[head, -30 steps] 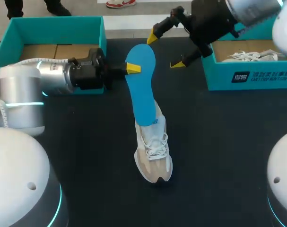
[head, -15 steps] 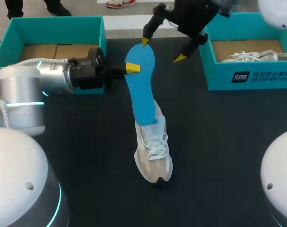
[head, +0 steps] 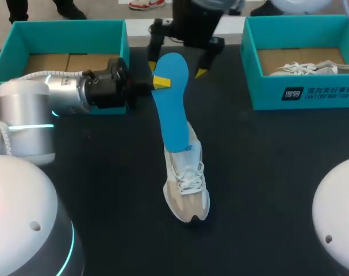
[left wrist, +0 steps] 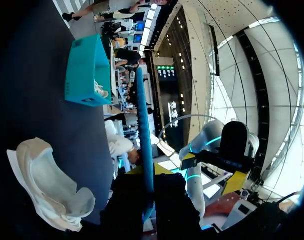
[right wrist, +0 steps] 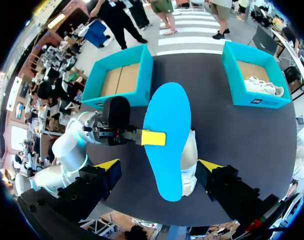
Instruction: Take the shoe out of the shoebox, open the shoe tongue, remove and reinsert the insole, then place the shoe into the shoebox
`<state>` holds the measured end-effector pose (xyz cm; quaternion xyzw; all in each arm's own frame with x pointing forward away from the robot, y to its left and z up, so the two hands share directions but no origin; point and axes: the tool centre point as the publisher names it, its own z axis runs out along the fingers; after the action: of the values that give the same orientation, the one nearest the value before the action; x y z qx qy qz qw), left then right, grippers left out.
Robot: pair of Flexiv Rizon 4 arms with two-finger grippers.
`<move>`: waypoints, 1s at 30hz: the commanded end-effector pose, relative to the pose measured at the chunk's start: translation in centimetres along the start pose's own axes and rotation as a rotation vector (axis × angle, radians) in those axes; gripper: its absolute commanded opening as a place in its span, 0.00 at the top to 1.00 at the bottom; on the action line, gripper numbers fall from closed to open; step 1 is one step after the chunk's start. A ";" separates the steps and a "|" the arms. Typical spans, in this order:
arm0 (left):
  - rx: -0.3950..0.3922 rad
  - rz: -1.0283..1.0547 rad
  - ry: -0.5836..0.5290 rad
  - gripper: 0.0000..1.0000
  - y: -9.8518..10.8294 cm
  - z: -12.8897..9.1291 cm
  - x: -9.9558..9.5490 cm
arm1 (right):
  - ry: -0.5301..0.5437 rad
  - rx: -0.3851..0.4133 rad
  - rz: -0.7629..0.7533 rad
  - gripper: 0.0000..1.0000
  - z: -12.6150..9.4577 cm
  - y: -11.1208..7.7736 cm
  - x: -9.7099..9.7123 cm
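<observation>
Right gripper (head: 177, 68) is shifted leftward, fingers spread astride far end of blue insole (head: 173, 115), which is pinched by left gripper (head: 161, 83); long axis runs roughly level above white sneaker (head: 187, 190).

My counter (head: 277, 172) is dark. A white shoe (head: 187, 192) rests on it just below the frame's centre, a teal shoebox (head: 65, 27) at upper left, a second shoebox (head: 303, 95) at upper right.

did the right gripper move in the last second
Yes. The right gripper swung leftward in the head view, away from the right shoebox, and now straddles the blue insole's upper end.
</observation>
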<state>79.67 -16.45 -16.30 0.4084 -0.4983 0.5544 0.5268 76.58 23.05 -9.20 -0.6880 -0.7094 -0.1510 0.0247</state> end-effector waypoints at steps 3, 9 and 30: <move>-0.002 0.000 0.000 1.00 0.0 0.0 -0.1 | -0.241 -0.004 0.003 0.00 1.1 0.2 1.1; -0.002 0.000 0.000 1.00 0.0 0.0 -0.1 | -0.256 -0.010 0.000 0.00 1.2 -0.1 0.9; -0.002 0.000 0.000 1.00 0.0 0.0 -0.1 | -0.236 0.018 -0.016 0.00 0.9 0.0 0.9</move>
<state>79.69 -16.46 -16.33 0.4082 -0.4982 0.5544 0.5270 76.71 24.22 -9.78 -0.6948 -0.7145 -0.0612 -0.0549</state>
